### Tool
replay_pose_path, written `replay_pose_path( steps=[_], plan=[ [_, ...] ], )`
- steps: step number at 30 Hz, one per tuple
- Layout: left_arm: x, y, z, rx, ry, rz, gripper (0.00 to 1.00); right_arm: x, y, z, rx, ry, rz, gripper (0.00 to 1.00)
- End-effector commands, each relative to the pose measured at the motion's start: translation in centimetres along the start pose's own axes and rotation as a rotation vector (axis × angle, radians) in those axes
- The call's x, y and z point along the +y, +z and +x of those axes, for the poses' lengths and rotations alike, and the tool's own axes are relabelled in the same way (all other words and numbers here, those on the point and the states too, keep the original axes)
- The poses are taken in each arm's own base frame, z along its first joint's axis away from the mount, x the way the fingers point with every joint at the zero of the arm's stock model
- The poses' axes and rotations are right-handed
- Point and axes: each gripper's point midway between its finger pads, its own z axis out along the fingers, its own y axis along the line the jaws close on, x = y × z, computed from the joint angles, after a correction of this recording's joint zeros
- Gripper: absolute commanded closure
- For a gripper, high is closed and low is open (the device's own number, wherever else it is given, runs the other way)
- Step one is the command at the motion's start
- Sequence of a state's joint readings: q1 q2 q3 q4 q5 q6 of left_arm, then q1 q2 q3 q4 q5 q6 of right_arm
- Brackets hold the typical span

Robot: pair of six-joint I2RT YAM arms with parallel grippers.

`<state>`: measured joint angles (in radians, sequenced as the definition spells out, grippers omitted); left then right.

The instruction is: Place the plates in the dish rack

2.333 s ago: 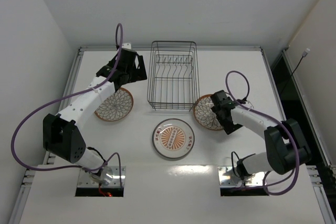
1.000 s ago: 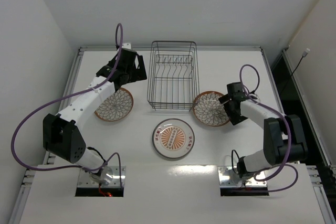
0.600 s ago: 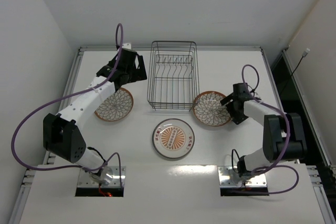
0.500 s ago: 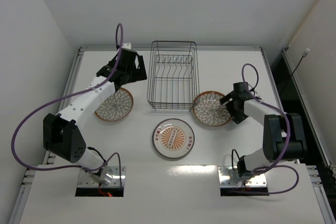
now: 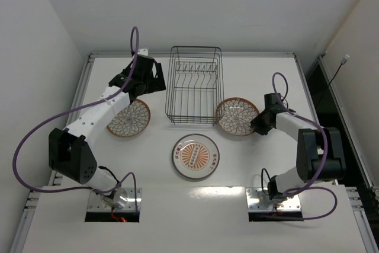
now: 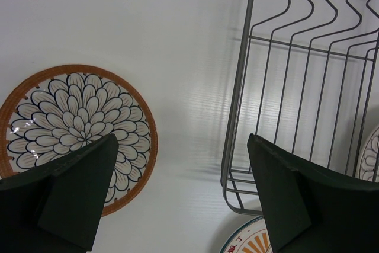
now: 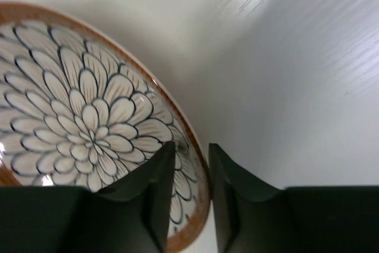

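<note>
beside the black wire dish rack (image 5: 222, 87), the right gripper (image 7: 191, 149) pinches the rim of a brown-rimmed floral ceramic plate (image 7: 89, 122), presumably to stand it edgewise between dividers, while the left gripper (image 6: 182, 140) hovers wide open, empty, above the matching plate (image 6: 77, 122).

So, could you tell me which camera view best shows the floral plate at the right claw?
The right wrist view: it shows the right-hand plate close up, its brown rim pinched in the right claw. The top external view shows the plate whole but small, beside the dish rack. The left wrist view catches only a sliver behind rack wires.
</note>
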<state>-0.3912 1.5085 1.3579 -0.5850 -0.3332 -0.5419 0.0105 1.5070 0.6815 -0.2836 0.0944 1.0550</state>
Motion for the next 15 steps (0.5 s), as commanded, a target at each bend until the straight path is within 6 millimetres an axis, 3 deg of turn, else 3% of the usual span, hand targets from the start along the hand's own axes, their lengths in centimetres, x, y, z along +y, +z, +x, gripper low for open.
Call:
replay_pose_path(
  steps=[1, 6, 9, 15],
  plan=[
    [-0.3, -0.3, -1.3, -0.036, -0.013, 0.014, 0.1, 3.3, -0.7, -1.2, -0.013, 0.006, -0.104, 0.76],
    [-0.3, -0.3, -1.3, -0.036, -0.013, 0.014, 0.1, 2.6, -1.1, -0.7, -0.01, 0.015, -0.101, 1.0],
    [-0.3, -0.3, -1.3, -0.036, -0.013, 0.014, 0.1, 1.0, -1.5, 0.0, -0.003, 0.031, -0.067, 1.0],
    [-0.3, -0.6, -1.6, -0.044, -0.016, 0.018, 0.1, 0.3, -6.4, -3.4, -0.2, 0.03, -0.075, 1.0]
  ],
)
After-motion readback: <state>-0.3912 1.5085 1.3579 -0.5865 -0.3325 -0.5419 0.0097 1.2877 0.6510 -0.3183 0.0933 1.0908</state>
